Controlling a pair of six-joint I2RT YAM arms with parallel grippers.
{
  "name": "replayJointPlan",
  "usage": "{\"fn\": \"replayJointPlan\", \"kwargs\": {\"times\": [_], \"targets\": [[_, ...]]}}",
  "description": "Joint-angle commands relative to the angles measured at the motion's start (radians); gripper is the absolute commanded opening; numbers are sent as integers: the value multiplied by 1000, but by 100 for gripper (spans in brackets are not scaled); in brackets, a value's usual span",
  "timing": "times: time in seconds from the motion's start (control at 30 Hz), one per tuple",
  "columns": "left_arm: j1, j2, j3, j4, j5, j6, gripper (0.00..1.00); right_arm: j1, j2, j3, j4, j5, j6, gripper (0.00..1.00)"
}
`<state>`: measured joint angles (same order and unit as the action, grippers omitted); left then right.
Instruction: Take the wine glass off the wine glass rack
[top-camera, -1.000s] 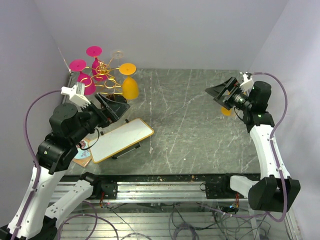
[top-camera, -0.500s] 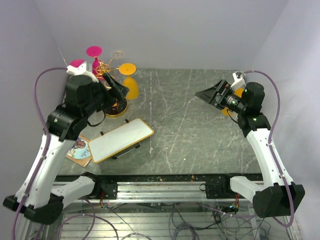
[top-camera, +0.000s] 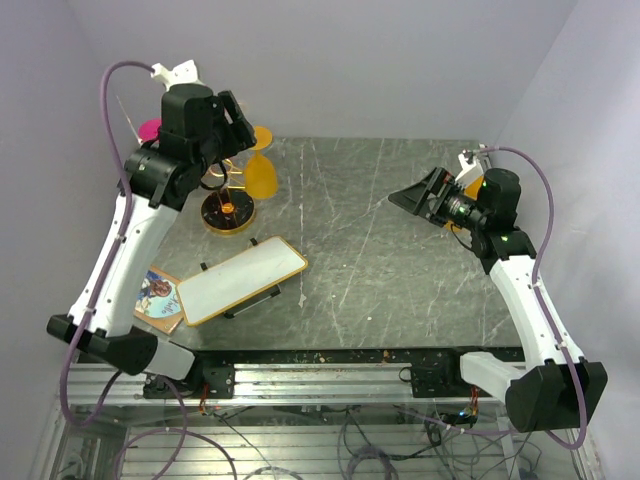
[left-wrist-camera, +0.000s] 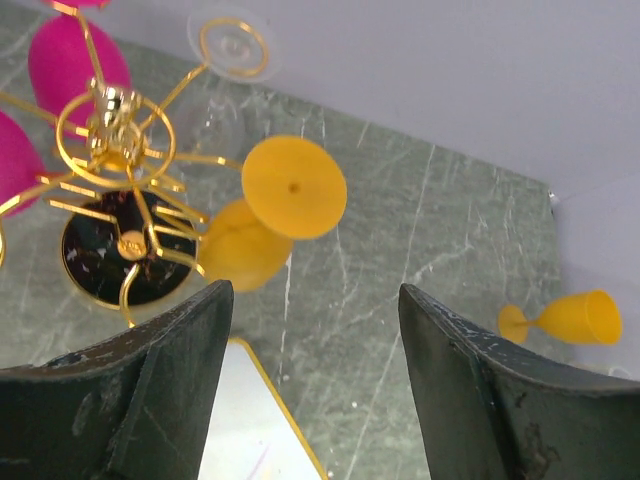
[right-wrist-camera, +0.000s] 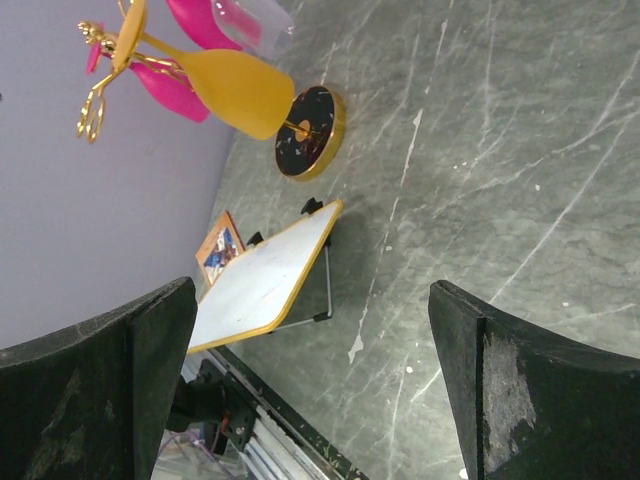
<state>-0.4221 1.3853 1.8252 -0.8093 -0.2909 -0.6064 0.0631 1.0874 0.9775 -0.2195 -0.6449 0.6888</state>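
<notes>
The wine glass rack (left-wrist-camera: 112, 122) is a gold wire stand on a round black base (top-camera: 227, 213) at the far left. An orange wine glass (left-wrist-camera: 292, 187) hangs upside down from one arm, foot up and bowl (top-camera: 262, 177) below. Two pink glasses (left-wrist-camera: 76, 62) and a clear one (left-wrist-camera: 232, 41) hang from other arms. My left gripper (top-camera: 238, 128) is high above the rack, open, looking down on the orange glass with nothing between its fingers (left-wrist-camera: 170, 385). Far to the right, my right gripper (top-camera: 412, 196) is wide open and empty, facing the rack (right-wrist-camera: 110, 60).
A second orange glass (left-wrist-camera: 568, 318) stands upright at the table's right. A white board with a yellow rim (top-camera: 243, 279) stands tilted on its stand in front of the rack, a small picture card (top-camera: 160, 298) to its left. The walls are close behind and left of the rack.
My left arm has moved from above the white board to high above the rack, and its jaws have narrowed somewhat. The right gripper has shifted slightly left.
</notes>
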Motion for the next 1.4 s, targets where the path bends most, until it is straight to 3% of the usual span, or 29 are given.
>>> {"fn": "replayJointPlan", "kwargs": {"times": [0.0, 0.17, 0.63, 1.37], "targets": [[23, 107, 117, -32, -12, 100, 77, 4, -13, 16, -29, 20, -55, 100], [75, 207, 190, -70, 103, 111, 72, 4, -24, 14, -38, 38, -75, 100], [166, 286, 144, -10, 191, 38, 66, 3, -19, 8, -47, 51, -84, 100], [167, 411, 206, -4, 246, 20, 59, 4, -4, 1, -40, 53, -83, 100]]}}
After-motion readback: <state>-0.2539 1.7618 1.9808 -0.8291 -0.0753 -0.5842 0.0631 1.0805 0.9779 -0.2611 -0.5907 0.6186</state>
